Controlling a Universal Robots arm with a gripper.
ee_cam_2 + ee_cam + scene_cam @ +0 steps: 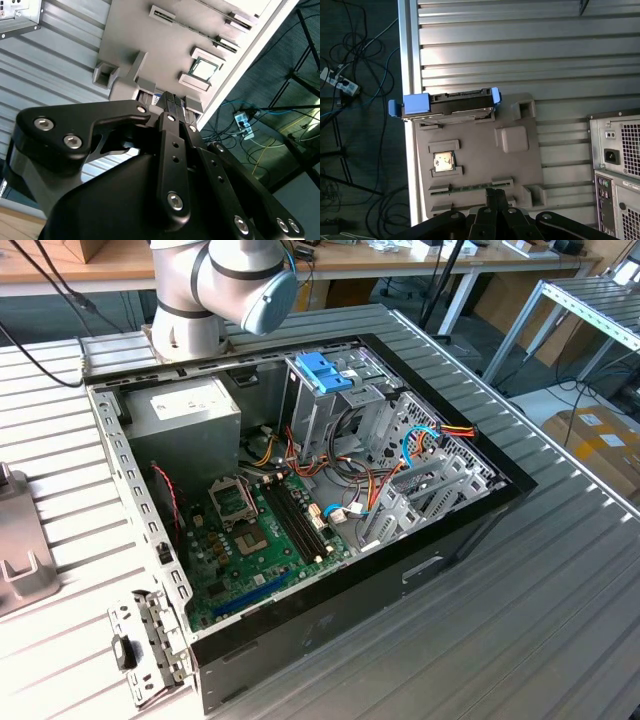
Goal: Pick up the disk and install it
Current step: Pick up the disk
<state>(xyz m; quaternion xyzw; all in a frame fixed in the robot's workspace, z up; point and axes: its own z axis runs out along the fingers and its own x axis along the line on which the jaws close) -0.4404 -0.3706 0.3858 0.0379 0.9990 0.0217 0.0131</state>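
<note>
Black gripper empty, fingers nearly together; I'd widen before straddling the blue-railed dark metal disk at twelve o'clock.

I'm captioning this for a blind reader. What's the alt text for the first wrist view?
The disk, with blue rails, sits at one end of a grey holder plate on the ribbed table, near the table's edge. The gripper is at the plate's opposite end, apart from the disk; a computer case stands nearby.
</note>
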